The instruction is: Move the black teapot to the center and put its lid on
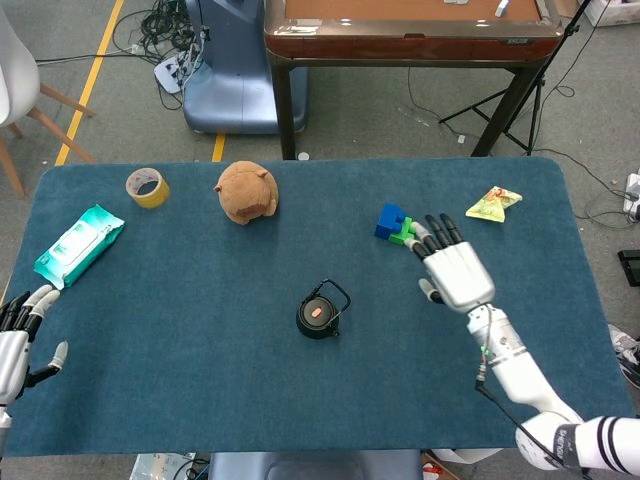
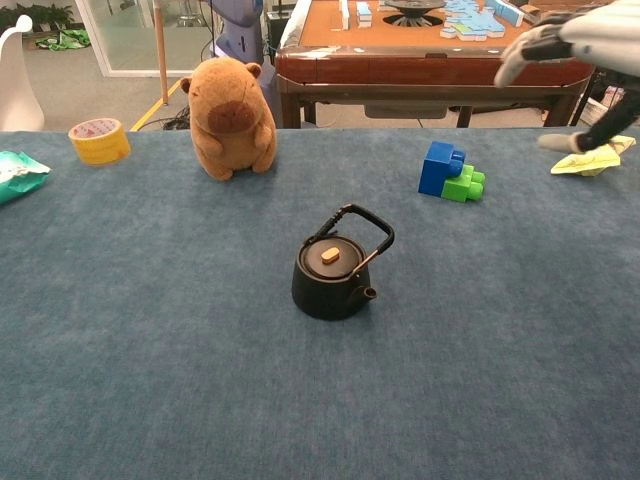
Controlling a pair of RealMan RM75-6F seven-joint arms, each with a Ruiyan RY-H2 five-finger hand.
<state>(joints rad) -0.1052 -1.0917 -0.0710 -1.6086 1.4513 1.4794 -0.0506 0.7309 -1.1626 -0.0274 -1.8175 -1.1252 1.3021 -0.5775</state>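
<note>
A dark blue cloth covers the table [image 1: 180, 400], which stands on a grey floor with a wooden table [image 1: 400, 30] and cables beyond its far edge. Wide bare cloth lies all round the black teapot [image 1: 318, 316], which sits near the table's middle, slightly toward the near edge. It stands upright with its lid [image 2: 330, 256] on, a small brown knob on top. In the chest view its short spout points toward the near-right, and its hoop handle [image 2: 352, 226] is raised, leaning toward the far-right. The body is round, squat and matt black.

The right hand [image 1: 455, 270] hovers right of the teapot, well apart from it, fingers spread and holding nothing, its fingertips near the blue and green blocks [image 1: 396, 225]. The left hand [image 1: 18, 335] hovers at the left edge, fingers apart and empty.

Along the far side lie a wipes packet [image 1: 78, 243], a tape roll [image 1: 147, 187], a plush capybara [image 1: 246, 192] and a yellow packet [image 1: 493, 203].
</note>
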